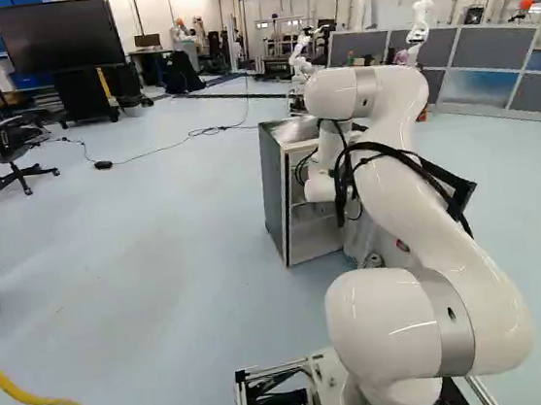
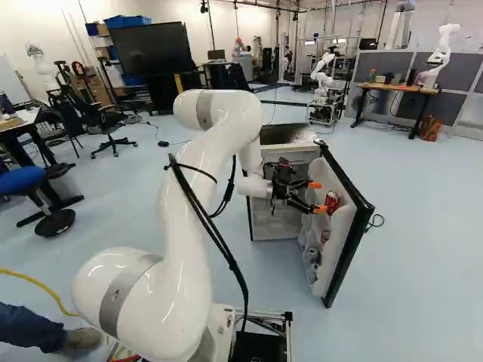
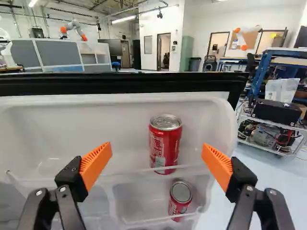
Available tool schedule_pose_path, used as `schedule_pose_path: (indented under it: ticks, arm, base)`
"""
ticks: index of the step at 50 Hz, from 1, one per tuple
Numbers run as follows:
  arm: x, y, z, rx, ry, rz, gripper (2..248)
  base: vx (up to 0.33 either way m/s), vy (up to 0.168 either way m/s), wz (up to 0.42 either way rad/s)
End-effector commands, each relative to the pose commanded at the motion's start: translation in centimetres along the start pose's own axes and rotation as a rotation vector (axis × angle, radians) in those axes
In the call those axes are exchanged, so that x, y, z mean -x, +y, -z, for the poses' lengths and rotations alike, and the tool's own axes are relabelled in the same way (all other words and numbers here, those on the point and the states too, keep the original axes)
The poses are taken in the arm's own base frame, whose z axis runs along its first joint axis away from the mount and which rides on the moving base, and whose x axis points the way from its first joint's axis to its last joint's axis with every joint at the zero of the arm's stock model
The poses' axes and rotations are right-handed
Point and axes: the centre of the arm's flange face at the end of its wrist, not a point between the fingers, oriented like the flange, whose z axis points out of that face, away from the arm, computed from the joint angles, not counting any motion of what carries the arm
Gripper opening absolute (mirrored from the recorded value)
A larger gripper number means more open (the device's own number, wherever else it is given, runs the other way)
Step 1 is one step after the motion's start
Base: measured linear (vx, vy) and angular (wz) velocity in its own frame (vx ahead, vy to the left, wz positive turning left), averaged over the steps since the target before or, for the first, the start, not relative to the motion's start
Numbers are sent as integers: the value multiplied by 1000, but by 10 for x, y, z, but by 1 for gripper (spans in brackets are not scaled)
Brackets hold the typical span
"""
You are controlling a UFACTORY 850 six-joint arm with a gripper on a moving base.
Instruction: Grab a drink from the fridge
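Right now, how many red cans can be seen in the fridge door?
2. One red can stands on the upper shelf of the door; the other red can is on the shelf below. More may be hidden lower down.

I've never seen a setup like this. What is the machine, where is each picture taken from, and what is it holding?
It is one white robot arm on a moving base. Two pictures look ahead from the base, behind the arm, one from its left and one from its right. The third looks along the black gripper from the wrist. Ahead is a small fridge with its door open. A red can stands in an upper door bin, another red can lower down. The gripper is open and holds nothing.
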Motion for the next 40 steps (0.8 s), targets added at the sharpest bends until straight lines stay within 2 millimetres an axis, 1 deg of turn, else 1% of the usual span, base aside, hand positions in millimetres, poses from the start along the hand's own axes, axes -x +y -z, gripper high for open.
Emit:
schedule_pose_path:
  ticks: [27, 40]
  arm:
    - [-2, 1, -27, 44, 4, -20, 247]
    - [-3, 1, -31, 51, 4, -23, 247]
  base:
    - [0, 0, 0]
    - [0, 0, 0]
